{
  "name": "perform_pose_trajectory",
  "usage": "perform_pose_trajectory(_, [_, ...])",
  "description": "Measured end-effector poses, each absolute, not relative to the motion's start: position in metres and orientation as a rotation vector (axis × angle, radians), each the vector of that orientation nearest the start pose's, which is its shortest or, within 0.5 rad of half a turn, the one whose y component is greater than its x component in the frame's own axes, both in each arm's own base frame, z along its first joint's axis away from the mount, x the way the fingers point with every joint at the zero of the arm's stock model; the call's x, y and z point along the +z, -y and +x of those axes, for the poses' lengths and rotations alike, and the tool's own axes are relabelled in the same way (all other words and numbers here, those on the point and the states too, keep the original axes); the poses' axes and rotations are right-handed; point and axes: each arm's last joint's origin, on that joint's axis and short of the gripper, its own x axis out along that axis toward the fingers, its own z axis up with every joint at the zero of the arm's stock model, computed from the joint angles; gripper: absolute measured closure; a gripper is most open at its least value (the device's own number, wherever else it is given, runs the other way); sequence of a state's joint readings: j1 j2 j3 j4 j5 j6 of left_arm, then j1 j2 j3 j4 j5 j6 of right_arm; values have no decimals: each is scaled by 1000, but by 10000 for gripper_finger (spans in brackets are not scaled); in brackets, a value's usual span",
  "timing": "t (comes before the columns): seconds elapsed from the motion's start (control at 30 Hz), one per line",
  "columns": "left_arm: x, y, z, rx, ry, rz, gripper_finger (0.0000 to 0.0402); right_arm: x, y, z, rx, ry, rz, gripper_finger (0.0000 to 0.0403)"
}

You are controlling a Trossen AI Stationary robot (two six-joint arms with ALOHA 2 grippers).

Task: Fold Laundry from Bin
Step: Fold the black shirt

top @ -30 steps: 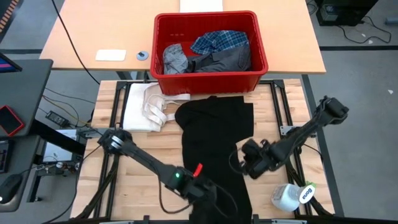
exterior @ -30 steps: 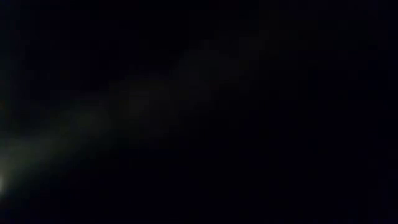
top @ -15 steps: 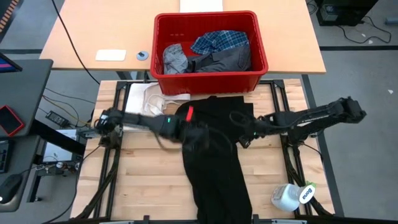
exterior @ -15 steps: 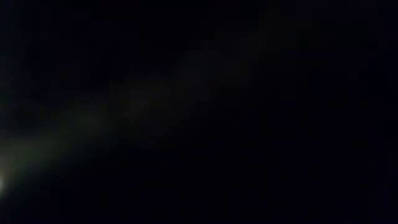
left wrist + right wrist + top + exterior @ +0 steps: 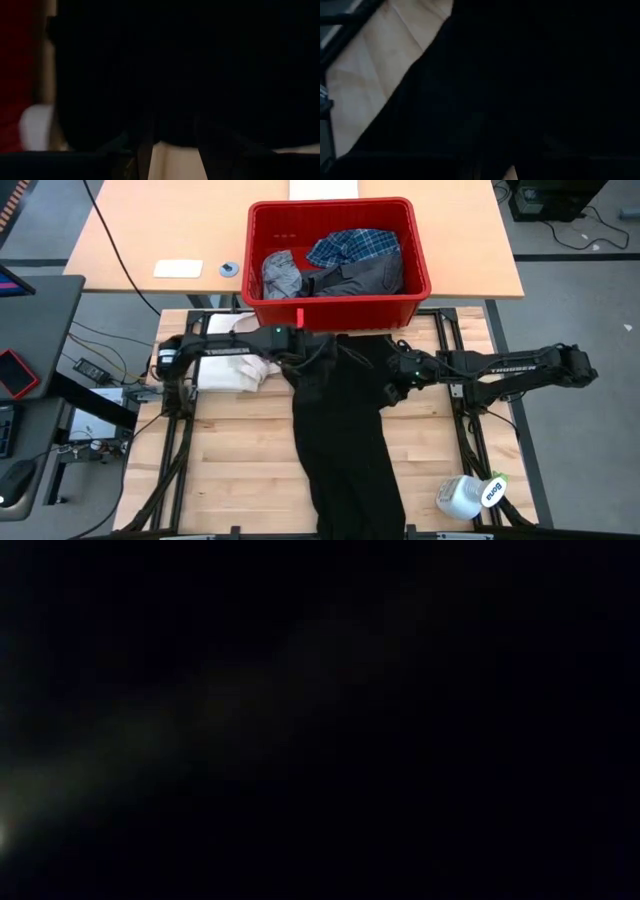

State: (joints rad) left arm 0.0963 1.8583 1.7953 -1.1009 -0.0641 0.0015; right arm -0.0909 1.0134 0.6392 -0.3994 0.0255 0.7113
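Both hands (image 5: 318, 362) gripping black garment (image 5: 345, 440) (grip unclear), red bin (image 5: 338, 305) beside, cream cloth (image 5: 235, 358) left.

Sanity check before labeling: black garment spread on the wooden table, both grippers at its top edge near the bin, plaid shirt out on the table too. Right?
Wrong on the plaid shirt: the high view shows it inside the red bin. The rest holds: the black garment lies on the wooden table, with the left gripper and right gripper at its top edge near the bin.
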Motion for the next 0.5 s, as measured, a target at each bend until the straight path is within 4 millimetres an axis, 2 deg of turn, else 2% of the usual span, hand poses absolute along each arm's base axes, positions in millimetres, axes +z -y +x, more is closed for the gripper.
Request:
perform_pose_trajectory(0.1, [295, -38, 367, 156, -1068, -57, 258, 229, 16, 201, -357, -675, 696, 311])
perform_pose_trajectory(0.23, [278, -39, 335, 217, -958, -122, 258, 231, 12, 203, -326, -655, 689, 311])
perform_pose_trajectory(0.4, [253, -58, 287, 355, -924, -239, 258, 236, 10, 208, -298, -590, 685, 311])
perform_pose_trajectory(0.5, [231, -73, 268, 438, -913, -317, 258, 236, 11, 210, -294, -577, 673, 311])
